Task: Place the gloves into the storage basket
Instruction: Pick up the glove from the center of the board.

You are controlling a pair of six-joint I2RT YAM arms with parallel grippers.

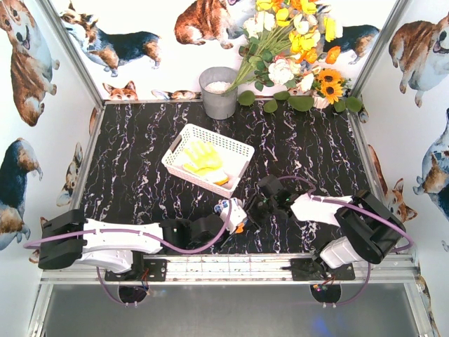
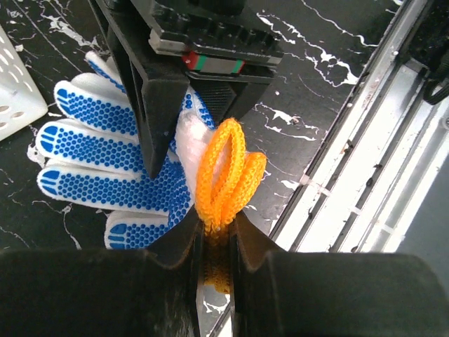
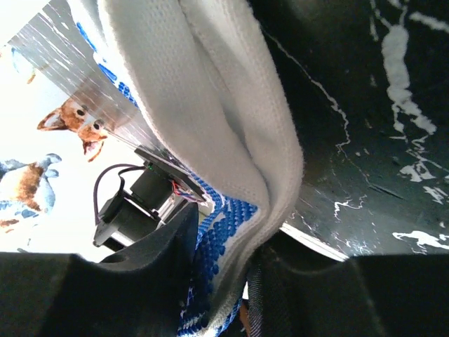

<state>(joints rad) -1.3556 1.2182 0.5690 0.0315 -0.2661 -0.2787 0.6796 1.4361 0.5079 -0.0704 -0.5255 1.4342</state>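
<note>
A white glove with blue dotted palm (image 1: 233, 209) is between both grippers near the table's front edge. My left gripper (image 2: 217, 221) is shut on its orange cuff (image 2: 228, 168); the blue palm (image 2: 91, 147) spreads to the left. My right gripper (image 3: 224, 246) is closing on the glove's white knit body (image 3: 210, 105); its black fingers (image 2: 158, 105) show in the left wrist view. From above, the left gripper (image 1: 226, 223) and the right gripper (image 1: 251, 208) meet at the glove. The white lattice storage basket (image 1: 221, 137) stands behind, with a yellow glove (image 1: 202, 156) in it.
A round grey metal bucket (image 1: 219, 91) and a bunch of flowers (image 1: 295, 49) stand at the back. The aluminium frame rail (image 1: 231, 265) runs along the front edge, close to the held glove. Corgi-print walls close in the sides.
</note>
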